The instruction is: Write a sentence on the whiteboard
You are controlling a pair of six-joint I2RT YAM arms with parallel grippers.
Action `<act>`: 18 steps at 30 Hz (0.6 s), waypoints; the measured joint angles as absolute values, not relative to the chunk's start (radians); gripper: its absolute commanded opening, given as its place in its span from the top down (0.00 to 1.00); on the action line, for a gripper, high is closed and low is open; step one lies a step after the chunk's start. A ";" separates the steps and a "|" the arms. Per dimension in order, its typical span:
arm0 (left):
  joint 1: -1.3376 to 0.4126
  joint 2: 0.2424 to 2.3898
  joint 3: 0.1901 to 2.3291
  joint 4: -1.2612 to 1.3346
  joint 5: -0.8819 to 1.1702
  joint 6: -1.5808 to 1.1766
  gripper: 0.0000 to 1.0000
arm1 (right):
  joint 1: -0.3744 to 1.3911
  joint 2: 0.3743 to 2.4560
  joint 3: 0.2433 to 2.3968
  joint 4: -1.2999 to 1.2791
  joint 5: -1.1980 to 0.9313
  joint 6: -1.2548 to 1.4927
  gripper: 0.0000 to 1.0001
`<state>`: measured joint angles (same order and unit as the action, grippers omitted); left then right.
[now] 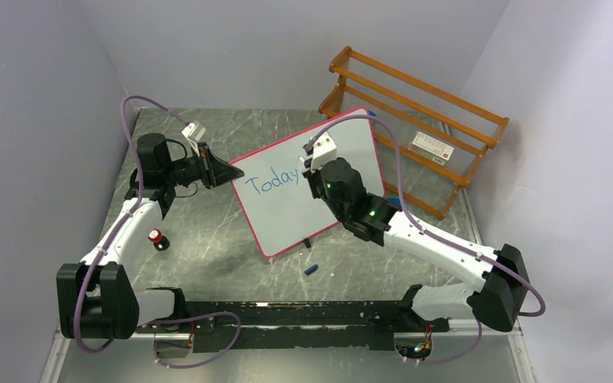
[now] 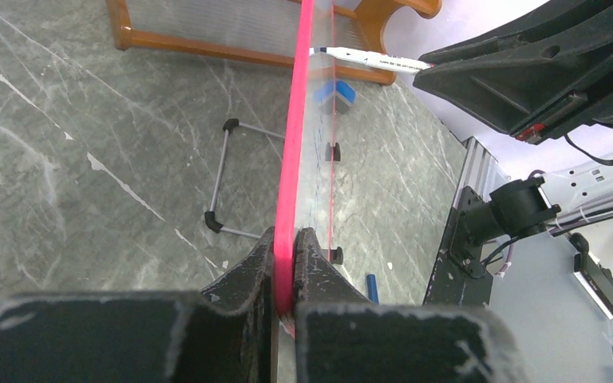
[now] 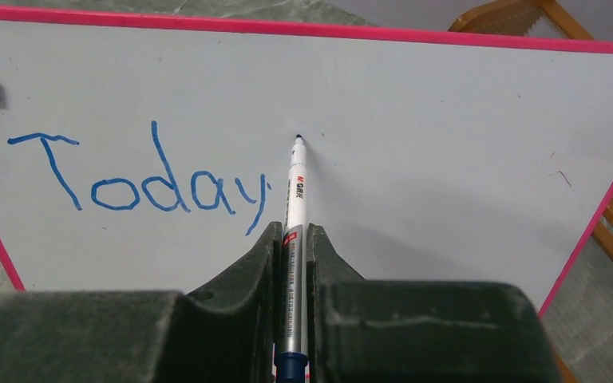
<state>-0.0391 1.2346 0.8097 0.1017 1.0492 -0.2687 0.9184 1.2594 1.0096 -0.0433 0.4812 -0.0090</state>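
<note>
The whiteboard [image 1: 287, 215] stands tilted on the table, white with a pink-red rim [image 2: 295, 144]. My left gripper [image 1: 225, 172] is shut on its left edge; in the left wrist view [image 2: 286, 247] the rim sits between the jaws. The sentence [image 3: 140, 183] reads only "Today" in blue, with a small mark after the y; it also shows in the top view [image 1: 271, 182]. My right gripper [image 3: 293, 233] is shut on a silver marker [image 3: 294, 207]. The marker's tip [image 3: 298, 138] is at the board, right of and above the word. The right gripper [image 1: 313, 159] is in front of the board's middle.
An orange wooden rack [image 1: 415, 128] stands behind the board at the back right. A blue marker cap [image 1: 311, 270] lies on the table in front of the board. A small red-topped black object [image 1: 156, 238] sits by the left arm. The board's wire stand [image 2: 223, 175] is behind it.
</note>
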 measured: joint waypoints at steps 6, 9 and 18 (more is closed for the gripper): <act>-0.039 1.235 0.810 0.101 1.048 -0.269 0.95 | 0.917 1.259 1.010 -0.047 0.476 -0.009 1.00; -0.039 1.235 0.810 0.101 1.049 -0.269 0.95 | 0.917 1.259 1.012 -0.054 0.473 -0.008 1.00; -0.040 1.234 0.811 0.101 1.050 -0.269 0.95 | 0.917 1.217 1.011 -0.092 0.456 -0.005 1.00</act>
